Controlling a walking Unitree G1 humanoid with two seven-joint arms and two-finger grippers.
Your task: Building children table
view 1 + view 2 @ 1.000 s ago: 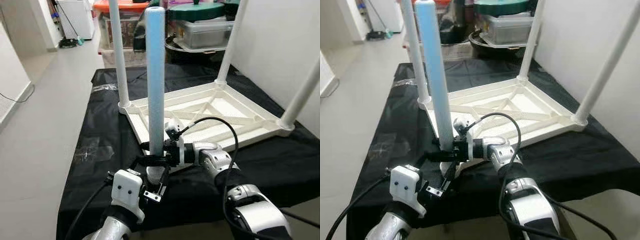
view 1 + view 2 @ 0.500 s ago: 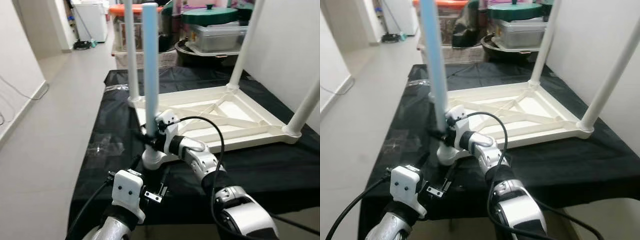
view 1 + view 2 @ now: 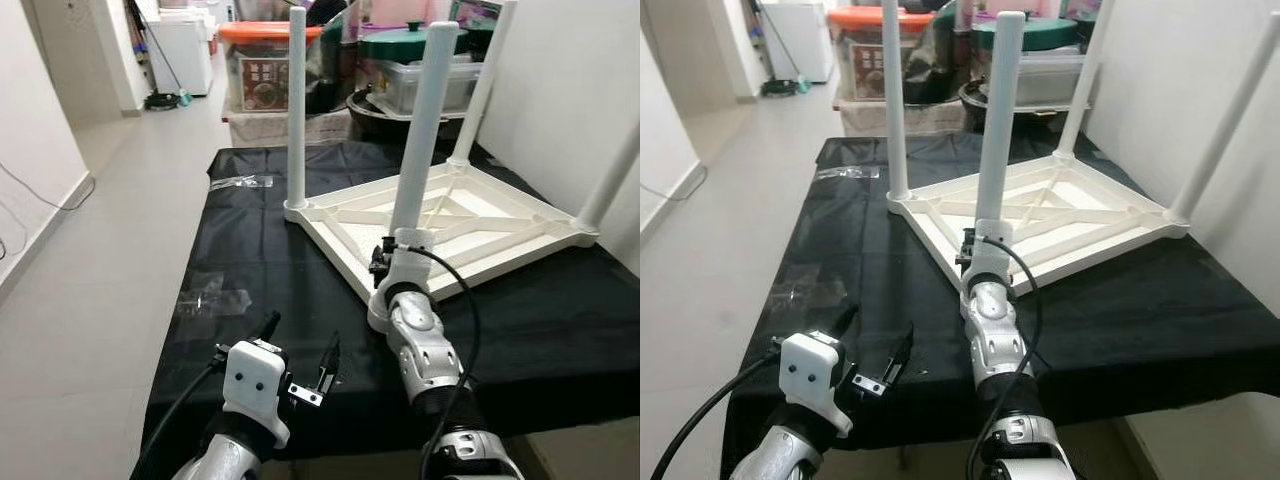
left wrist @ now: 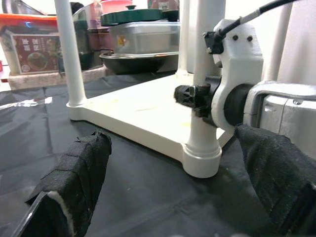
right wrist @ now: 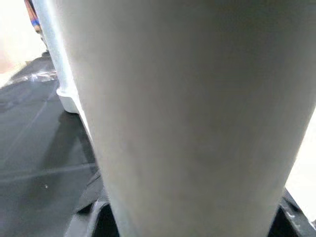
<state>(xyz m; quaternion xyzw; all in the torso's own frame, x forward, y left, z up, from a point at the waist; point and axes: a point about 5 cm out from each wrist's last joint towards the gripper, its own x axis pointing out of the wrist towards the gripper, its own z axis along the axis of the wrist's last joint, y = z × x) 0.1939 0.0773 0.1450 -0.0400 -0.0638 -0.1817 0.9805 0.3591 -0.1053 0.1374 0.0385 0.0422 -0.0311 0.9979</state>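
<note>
- The white plastic children's table [image 3: 450,225] lies upside down on a black cloth-covered bench [image 3: 250,270], its underside ribs facing up and its round legs pointing upward.
- The nearest white tubular leg [image 3: 422,120] stands upright at the table's near corner; its flared foot socket [image 4: 202,159] rests on the cloth, as the left wrist view shows clearly.
- The right gripper [image 4: 190,95] is clamped on that leg low down, just above the socket; the left wrist view shows its black fingers [image 4: 186,95] pressed against the tube.
- The right wrist view has the leg [image 5: 187,113] so close it is a pale blurred column, with another leg behind it.
- The left gripper [image 3: 300,345] hovers over the cloth near the bench's front edge, apart from the table, its two padded fingers [image 4: 74,173] spread wide and holding nothing.
- Clear plastic wrappers [image 3: 210,298] lie on the cloth to the left.
- Beyond the bench stand lidded storage boxes and pots [image 3: 410,60].
</note>
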